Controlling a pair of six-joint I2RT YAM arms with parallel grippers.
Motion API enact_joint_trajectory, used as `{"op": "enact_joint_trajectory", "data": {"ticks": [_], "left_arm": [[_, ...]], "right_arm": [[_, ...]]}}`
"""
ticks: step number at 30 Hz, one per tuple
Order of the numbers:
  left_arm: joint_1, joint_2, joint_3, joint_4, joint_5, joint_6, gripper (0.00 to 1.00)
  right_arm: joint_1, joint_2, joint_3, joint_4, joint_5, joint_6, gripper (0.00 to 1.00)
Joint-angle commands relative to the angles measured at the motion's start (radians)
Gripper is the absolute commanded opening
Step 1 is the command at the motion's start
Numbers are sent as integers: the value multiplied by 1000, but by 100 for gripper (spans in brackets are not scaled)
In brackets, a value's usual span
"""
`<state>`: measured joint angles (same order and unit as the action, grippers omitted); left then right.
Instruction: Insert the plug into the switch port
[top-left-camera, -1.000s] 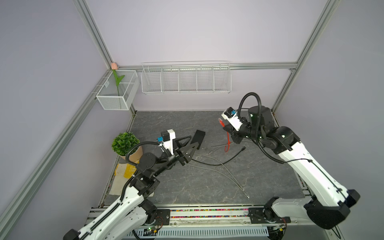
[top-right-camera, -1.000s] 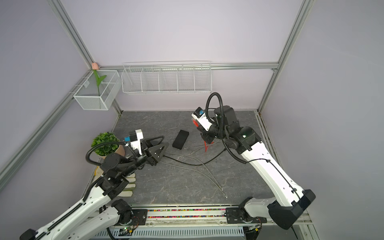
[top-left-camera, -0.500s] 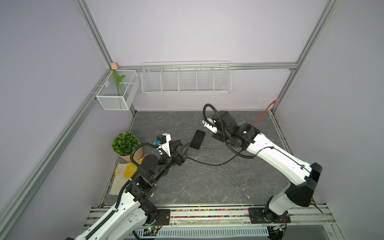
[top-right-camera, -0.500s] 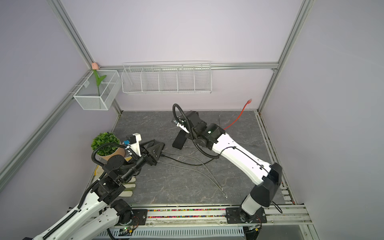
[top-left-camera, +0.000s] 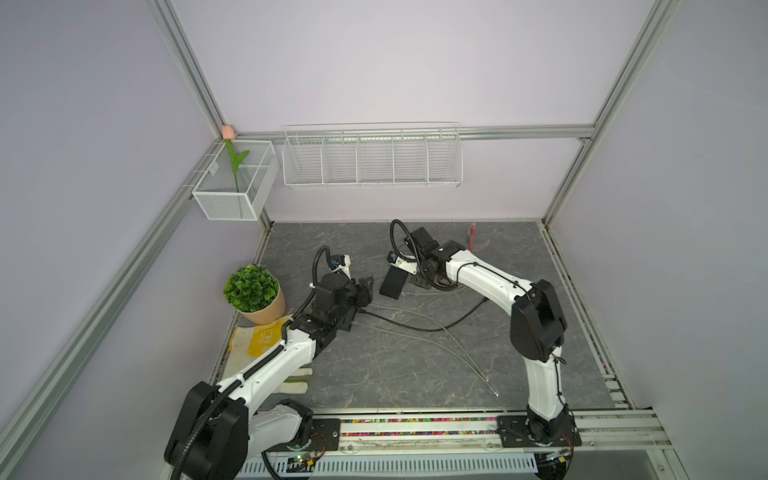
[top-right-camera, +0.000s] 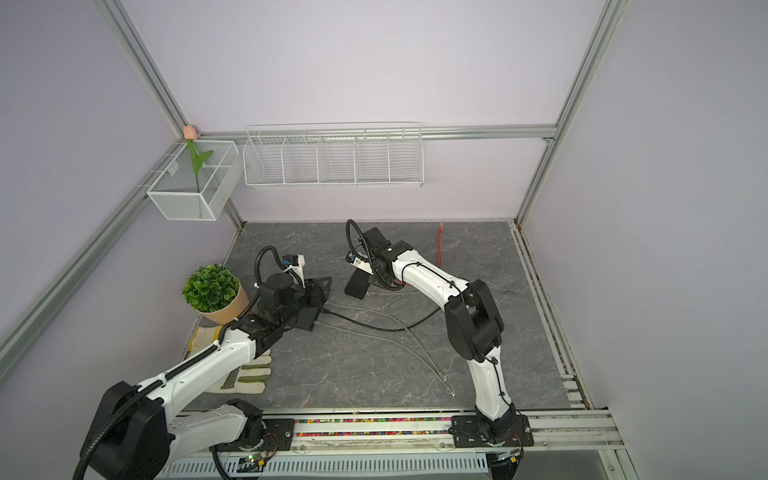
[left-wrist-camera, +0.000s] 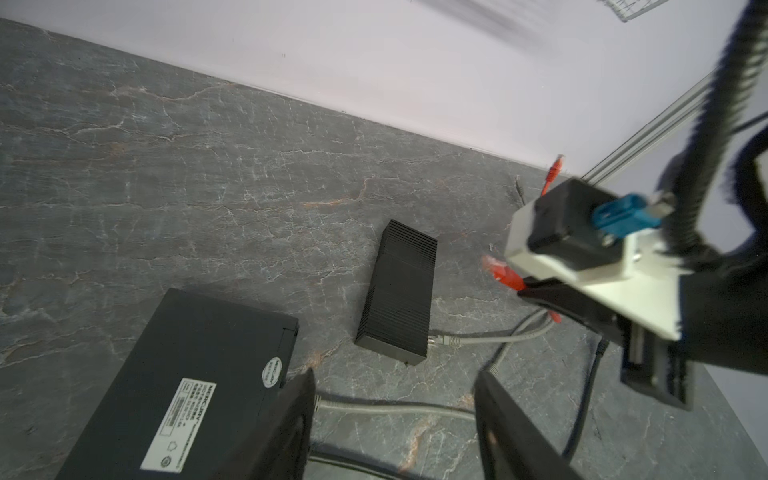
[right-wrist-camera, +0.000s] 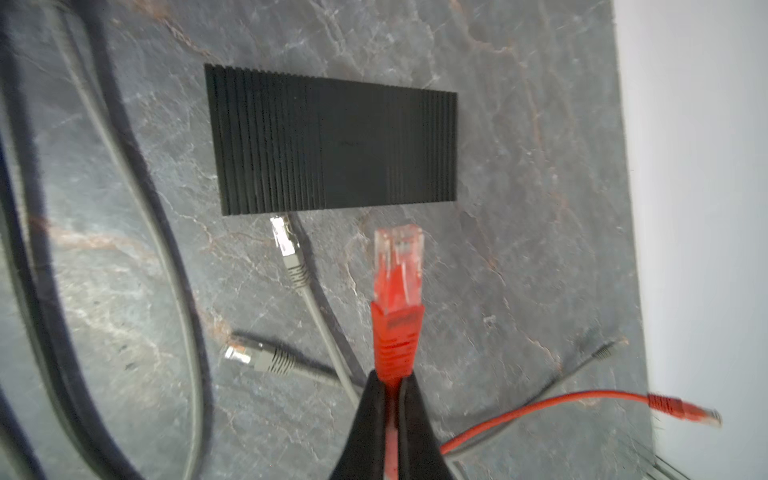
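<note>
A black ribbed switch (top-left-camera: 392, 282) (right-wrist-camera: 332, 141) lies flat on the grey floor; its ports do not show. My right gripper (right-wrist-camera: 390, 380) (top-left-camera: 419, 279) is shut on the boot of a red plug (right-wrist-camera: 397, 282) (left-wrist-camera: 503, 274), held low with its clear tip pointing at the switch's near edge, a short gap away. My left gripper (left-wrist-camera: 392, 378) (top-left-camera: 363, 286) stands open over a grey cable, nothing between its fingers. Beside its finger (left-wrist-camera: 299, 399) lies a second black box (left-wrist-camera: 187, 374) with a white label.
A grey plug (right-wrist-camera: 282, 237) rests at the switch's near edge, and another grey plug (right-wrist-camera: 257, 357) lies close by. The red cable's far plug (top-left-camera: 471, 228) lies by the back wall. A black cable (top-left-camera: 415, 326) runs across the middle; a potted plant (top-left-camera: 253, 291) and glove (top-left-camera: 257, 340) are on the left.
My right arm has swung down and leftward from a raised pose to just beside the ribbed switch, still holding the red plug. My left arm has drawn back and sunk toward the labelled box.
</note>
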<state>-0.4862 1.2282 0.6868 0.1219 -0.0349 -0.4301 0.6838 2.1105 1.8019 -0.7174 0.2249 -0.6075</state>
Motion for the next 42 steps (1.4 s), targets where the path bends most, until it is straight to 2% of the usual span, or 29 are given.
{"op": "enact_joint_trajectory", "data": {"ticks": [1,5,11,16,27,42], "left_arm": [[29,85,76,37,37,-12,61],[71,237,129,72,116,-31,59],[100,469,274,59,249,-28,57],[101,593,383,23,304,-22,56],[101,721,472,2,343,-26,56],[100,794,513,-11,368,-27,52]], "right_arm": [[-29,52,58,-30,-113,-14,7],[-55,92,73,-32,-168,-11,7],[-66,135,105,-77,-140,-31,6],[-67,170,142,-113,-121,-46,6],[-66,238,223,-224,-120,-61,6],[-61,267,253,-280,-87,-64,6]]}}
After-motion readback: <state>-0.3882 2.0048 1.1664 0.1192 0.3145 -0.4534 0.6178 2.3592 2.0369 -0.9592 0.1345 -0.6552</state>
